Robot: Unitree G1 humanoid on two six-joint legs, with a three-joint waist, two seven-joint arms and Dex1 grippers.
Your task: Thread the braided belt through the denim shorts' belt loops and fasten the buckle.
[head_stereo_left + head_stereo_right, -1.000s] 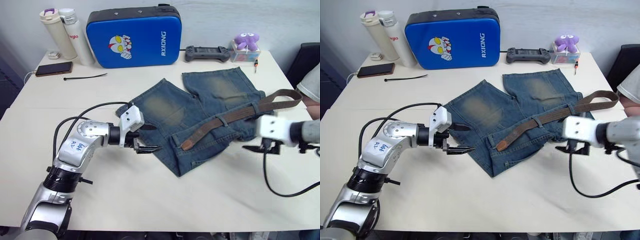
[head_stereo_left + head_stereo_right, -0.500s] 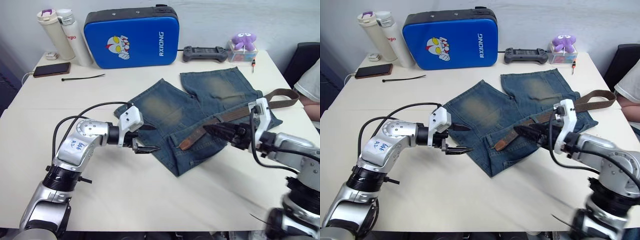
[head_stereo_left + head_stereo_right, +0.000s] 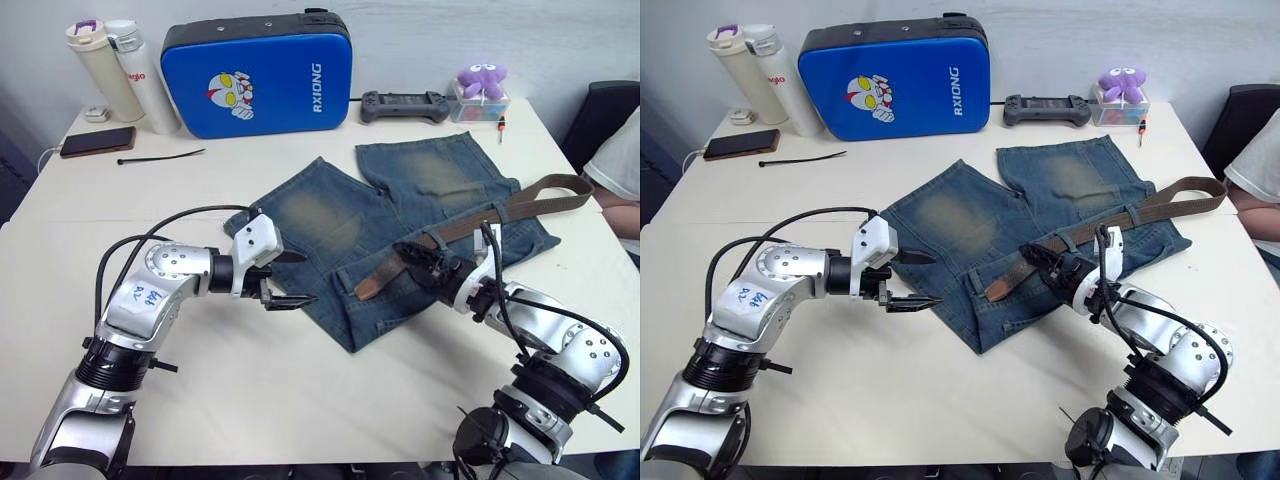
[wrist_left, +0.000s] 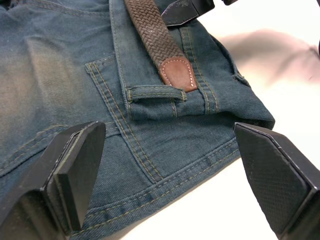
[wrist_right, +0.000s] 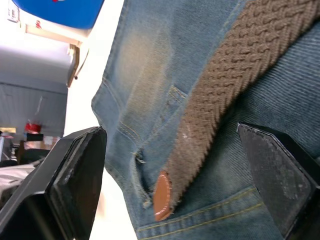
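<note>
The denim shorts (image 3: 340, 215) lie flat mid-table, waistband toward me. The braided belt (image 3: 470, 225) runs across the waistband from its leather tip (image 3: 368, 288) up to the right, passing under a belt loop (image 3: 437, 240). The tip lies just short of another belt loop (image 4: 155, 93). The buckle is hidden. My left gripper (image 3: 298, 278) is open at the shorts' left edge, holding nothing. My right gripper (image 3: 408, 257) is open just above the belt near its tip, with the belt (image 5: 220, 85) running between its spread fingers.
A blue hard case (image 3: 255, 72), two bottles (image 3: 110, 65), a phone (image 3: 97, 141) and a black cable tie (image 3: 160, 156) sit at the back left. A game controller (image 3: 403, 103) and purple plush toy (image 3: 481, 80) are back right. A person's sleeve (image 3: 615, 170) is at the right edge.
My right arm has swung in from the table's right side to hover over the belt near its tip. The left gripper has stayed put. The camera has tilted slightly.
</note>
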